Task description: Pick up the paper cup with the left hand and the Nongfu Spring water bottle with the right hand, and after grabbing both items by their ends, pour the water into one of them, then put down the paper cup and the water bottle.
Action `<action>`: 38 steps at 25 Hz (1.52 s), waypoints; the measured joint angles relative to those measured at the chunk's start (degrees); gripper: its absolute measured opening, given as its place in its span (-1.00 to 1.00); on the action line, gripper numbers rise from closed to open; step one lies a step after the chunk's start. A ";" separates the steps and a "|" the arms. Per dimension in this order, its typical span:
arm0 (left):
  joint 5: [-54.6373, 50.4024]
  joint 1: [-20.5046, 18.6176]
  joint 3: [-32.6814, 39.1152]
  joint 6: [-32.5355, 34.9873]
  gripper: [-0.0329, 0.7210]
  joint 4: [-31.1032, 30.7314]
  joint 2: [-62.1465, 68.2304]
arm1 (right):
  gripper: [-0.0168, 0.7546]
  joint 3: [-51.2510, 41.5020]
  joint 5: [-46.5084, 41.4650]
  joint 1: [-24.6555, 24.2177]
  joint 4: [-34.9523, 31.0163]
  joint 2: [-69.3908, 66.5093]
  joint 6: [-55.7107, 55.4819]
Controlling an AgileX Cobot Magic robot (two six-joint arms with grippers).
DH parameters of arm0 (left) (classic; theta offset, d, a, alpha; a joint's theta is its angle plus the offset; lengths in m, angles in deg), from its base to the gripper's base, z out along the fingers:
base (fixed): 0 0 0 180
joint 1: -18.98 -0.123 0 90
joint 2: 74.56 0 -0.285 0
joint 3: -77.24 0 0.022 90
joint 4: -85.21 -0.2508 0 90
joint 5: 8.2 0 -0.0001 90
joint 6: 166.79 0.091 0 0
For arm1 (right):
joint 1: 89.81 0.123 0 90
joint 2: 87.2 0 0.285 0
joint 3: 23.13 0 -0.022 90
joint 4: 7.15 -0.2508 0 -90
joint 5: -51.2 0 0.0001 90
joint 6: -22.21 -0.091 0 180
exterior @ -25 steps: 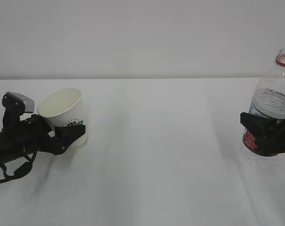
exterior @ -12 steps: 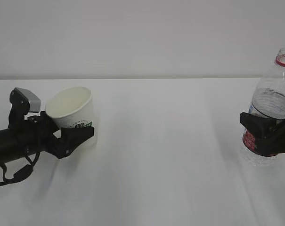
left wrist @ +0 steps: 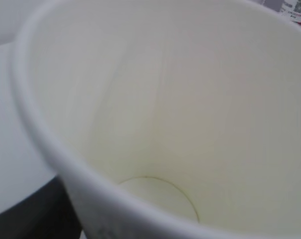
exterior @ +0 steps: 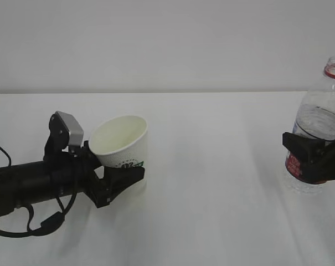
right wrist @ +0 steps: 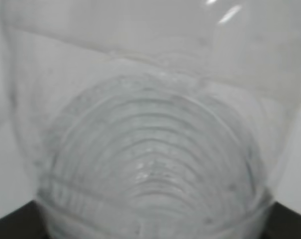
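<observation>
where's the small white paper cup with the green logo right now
In the exterior view the small white paper cup sits left of centre, tilted, gripped by the left gripper, far from the clear bottle.

This looks like a bare robot test bench in a lab rather than any lived-in room: a plain white table (exterior: 211, 183) runs back to a blank pale wall (exterior: 167, 44), and two black robot arms reach in from either side.

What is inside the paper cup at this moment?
The paper cup looks empty: only its dry cream wall and round bottom show. The near rim covers part of the bottom.
</observation>
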 joint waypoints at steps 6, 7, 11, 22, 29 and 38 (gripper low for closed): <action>0.00 3.71 -1.58 0.00 0.59 0.45 0.00 | 0.26 0.00 0.00 0.00 0.00 0.00 0.00; 0.00 4.13 -2.24 0.00 0.59 0.54 0.00 | 0.26 0.00 0.00 0.00 0.00 0.00 0.00; 0.00 6.60 -4.96 -1.09 0.58 0.56 0.00 | 0.26 0.00 0.00 0.00 0.00 0.00 0.00; -2.80 14.03 -9.64 -1.63 0.58 0.56 0.00 | 0.26 0.00 0.00 0.00 -0.10 0.00 0.00; -2.92 17.65 -9.87 -3.84 0.58 0.34 0.52 | 0.26 0.00 0.00 0.00 -0.46 0.00 0.00; -6.12 20.44 -9.87 -4.22 0.58 -2.10 1.26 | 0.26 0.00 -0.33 0.00 -1.52 0.00 -0.97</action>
